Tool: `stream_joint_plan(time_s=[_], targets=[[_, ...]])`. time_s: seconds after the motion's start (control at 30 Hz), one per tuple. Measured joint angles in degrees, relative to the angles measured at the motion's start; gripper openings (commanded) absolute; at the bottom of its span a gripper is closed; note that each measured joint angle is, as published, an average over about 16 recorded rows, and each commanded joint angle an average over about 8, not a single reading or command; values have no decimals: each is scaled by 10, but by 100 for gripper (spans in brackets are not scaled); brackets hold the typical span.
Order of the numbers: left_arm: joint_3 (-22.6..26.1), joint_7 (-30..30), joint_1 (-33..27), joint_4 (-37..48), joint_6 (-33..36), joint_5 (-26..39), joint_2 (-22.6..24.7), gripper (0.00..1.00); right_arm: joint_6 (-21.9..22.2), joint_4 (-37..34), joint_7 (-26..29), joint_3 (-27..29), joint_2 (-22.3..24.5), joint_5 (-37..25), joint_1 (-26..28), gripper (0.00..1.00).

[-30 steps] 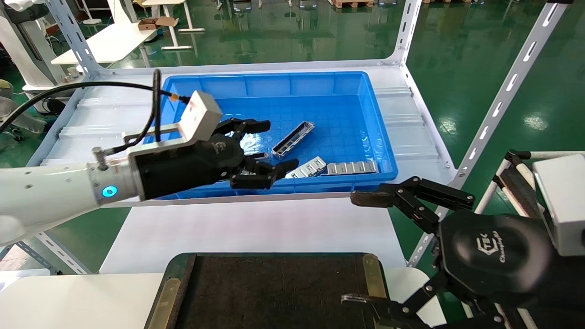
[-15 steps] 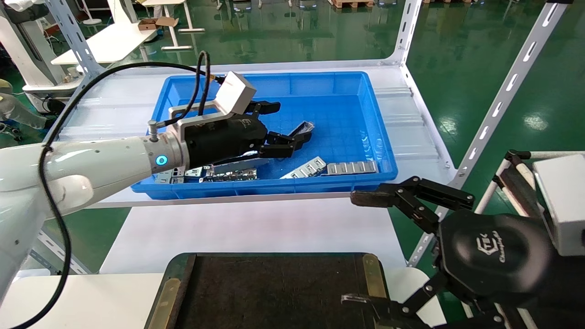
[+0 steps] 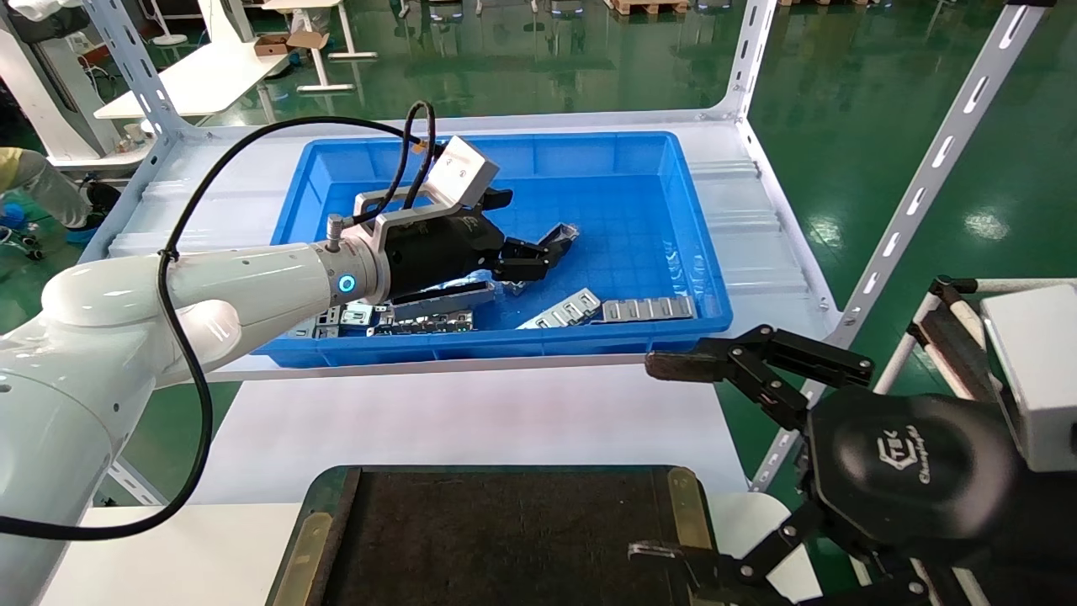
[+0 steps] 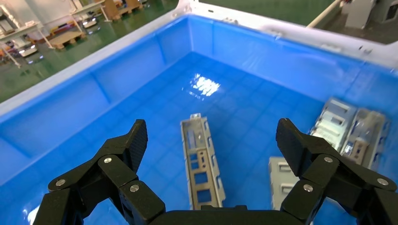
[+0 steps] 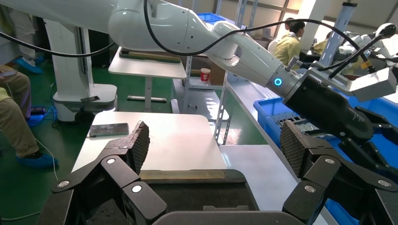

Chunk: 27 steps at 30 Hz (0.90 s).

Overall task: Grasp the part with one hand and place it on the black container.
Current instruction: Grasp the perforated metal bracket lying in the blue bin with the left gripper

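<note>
- We see a white shelf (image 3: 471,421) on a slotted metal frame, and on it sits a blue bin (image 3: 656,160), touching the surface and reaching close to the shelf's front edge.
- The bare parts of the shelf lie to the left and right of the bin.
- Nearest us is a white table (image 3: 168,547), and on it lies a black tray (image 3: 505,539) with brass-coloured strips along its sides.
- The frame stands on a green floor (image 3: 883,101).

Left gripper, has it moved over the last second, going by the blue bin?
Yes. The left gripper has moved from the blue bin's near rim farther in and to the right, and now hangs open over the part.
</note>
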Motion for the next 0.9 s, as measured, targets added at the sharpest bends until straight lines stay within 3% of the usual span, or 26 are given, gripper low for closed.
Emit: stream_joint_plan(time_s=[0.27, 0.3, 0.53, 0.57, 0.9], targets=[[29, -4, 5, 1, -32, -9, 5, 99, 0, 0, 0, 0, 0, 0, 0, 100], [33, -6, 6, 0, -37, -10, 5, 93, 0, 0, 0, 0, 0, 0, 0, 96], [64, -27, 12, -10, -67, -22, 5, 7, 0, 0, 0, -1, 0, 0, 0, 12], [69, -30, 13, -11, -71, -24, 5, 1, 0, 0, 0, -1, 0, 0, 0, 3], [113, -61, 18, -22, -99, -45, 5, 0, 0, 0, -1, -1, 0, 1, 0, 0]])
